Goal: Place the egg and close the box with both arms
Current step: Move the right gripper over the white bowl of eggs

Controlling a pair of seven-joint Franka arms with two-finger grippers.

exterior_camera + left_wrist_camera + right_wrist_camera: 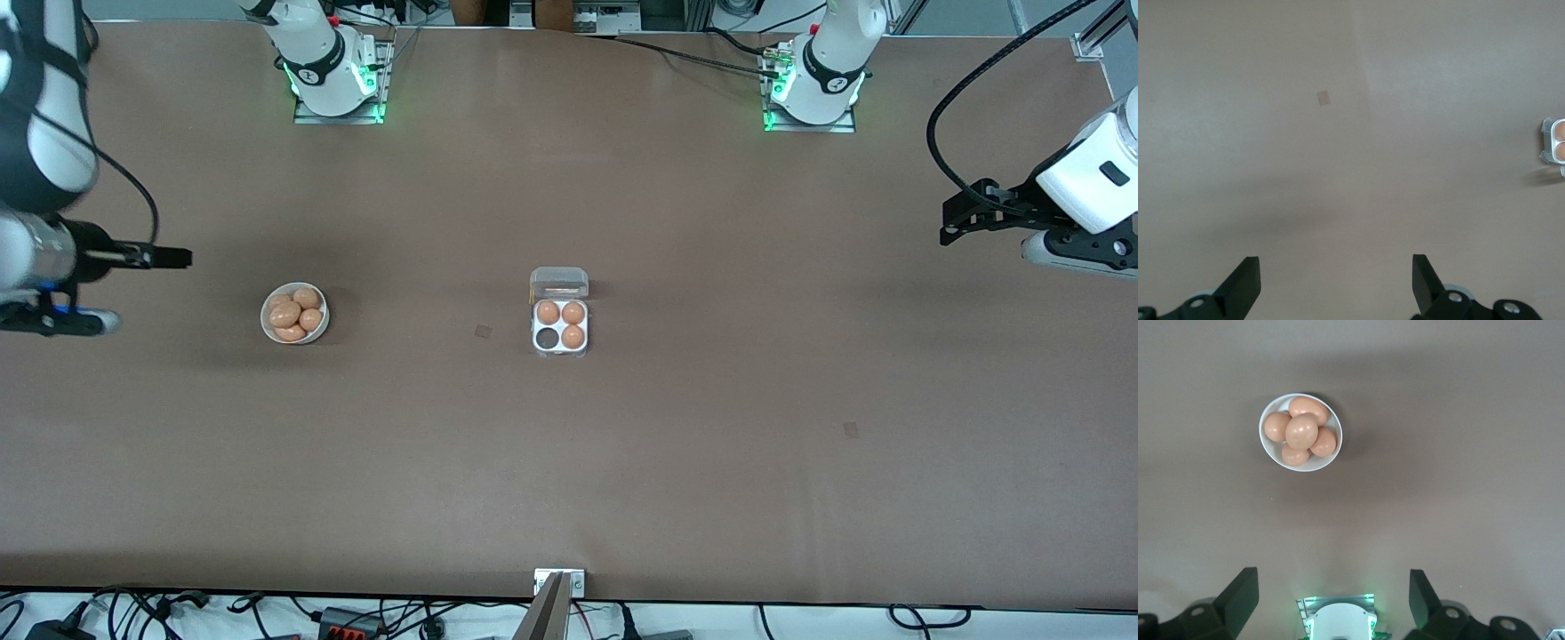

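Note:
The box (560, 325) sits mid-table with its clear lid (559, 283) open and standing up. Three tan eggs fill three cells, one of them here (573, 336); the cell (546, 338) nearest the front camera toward the right arm's end is empty. Several more eggs (285, 313) lie in a white bowl (264, 313), also in the right wrist view (1319, 463). My right gripper (182, 258) is open and empty, up in the air beside the bowl at the right arm's end; its wrist view (1333, 583) shows the jaws apart. My left gripper (951, 233) is open and empty over the left arm's end (1335, 267). The box's edge (1546, 140) shows there.
Two small tan squares mark the brown table, one beside the box (483, 331) and one nearer the front camera (851, 429). The arm bases (336, 76) (813, 84) stand along the table's edge farthest from the front camera. Cables lie along the edge nearest it.

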